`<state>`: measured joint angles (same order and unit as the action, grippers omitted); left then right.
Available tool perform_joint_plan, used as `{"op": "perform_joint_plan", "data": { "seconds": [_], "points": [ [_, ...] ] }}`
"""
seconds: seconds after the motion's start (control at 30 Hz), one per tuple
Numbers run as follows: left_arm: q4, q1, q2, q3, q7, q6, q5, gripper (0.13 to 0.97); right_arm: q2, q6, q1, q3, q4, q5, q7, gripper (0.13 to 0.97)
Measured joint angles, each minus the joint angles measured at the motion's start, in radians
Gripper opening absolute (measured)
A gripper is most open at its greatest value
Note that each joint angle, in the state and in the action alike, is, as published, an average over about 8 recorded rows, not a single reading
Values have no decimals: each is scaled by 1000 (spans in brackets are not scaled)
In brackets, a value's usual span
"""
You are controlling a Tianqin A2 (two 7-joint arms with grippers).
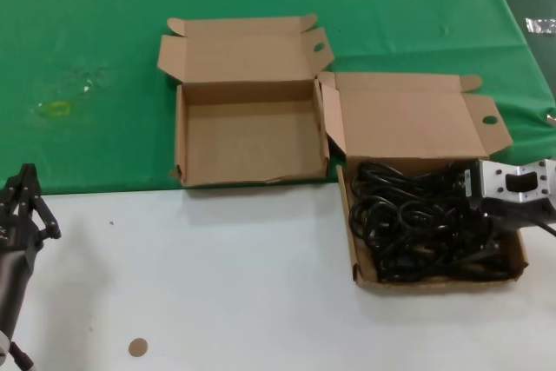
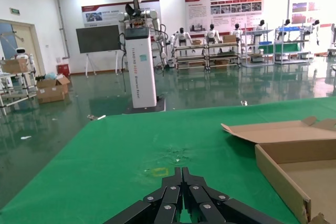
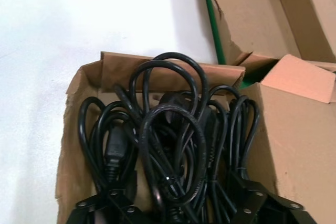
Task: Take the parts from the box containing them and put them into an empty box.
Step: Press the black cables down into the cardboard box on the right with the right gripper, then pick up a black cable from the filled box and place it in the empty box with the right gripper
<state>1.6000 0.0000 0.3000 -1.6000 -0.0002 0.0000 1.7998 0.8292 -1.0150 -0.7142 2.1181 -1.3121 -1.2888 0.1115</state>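
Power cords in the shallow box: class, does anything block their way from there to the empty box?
Only cardboard walls. The cords lie in the shallow box under the right hand. The empty box sits open beside it; its side wall and a lid tab stand between, so lift the cords over.

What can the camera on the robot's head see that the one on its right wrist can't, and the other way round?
Only the head view shows the whole green cloth, the taller empty brown cardboard box in full, and the left gripper idle at the picture's left edge. Only the right wrist view shows up close the right gripper's open fingers just above the cords. Both show the shallow brown cardboard box of coiled black power cords.
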Motion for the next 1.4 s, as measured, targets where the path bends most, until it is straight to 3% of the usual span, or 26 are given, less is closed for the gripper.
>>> {"op": "perform_joint_plan", "data": {
  "seconds": [0.53,0.67,0.93,1.4],
  "points": [
    [0,0,0,0,0,0,0,152,-26,-26,8,-23,12,35,-11,370],
    [0,0,0,0,0,0,0,152,-34,-32,4,-27,11,41,-10,370],
    [0,0,0,0,0,0,0,152,-25,-66,-7,-38,-14,41,8,236],
    [0,0,0,0,0,0,0,152,-71,-105,-140,-50,-21,90,80,222]
  ]
}}
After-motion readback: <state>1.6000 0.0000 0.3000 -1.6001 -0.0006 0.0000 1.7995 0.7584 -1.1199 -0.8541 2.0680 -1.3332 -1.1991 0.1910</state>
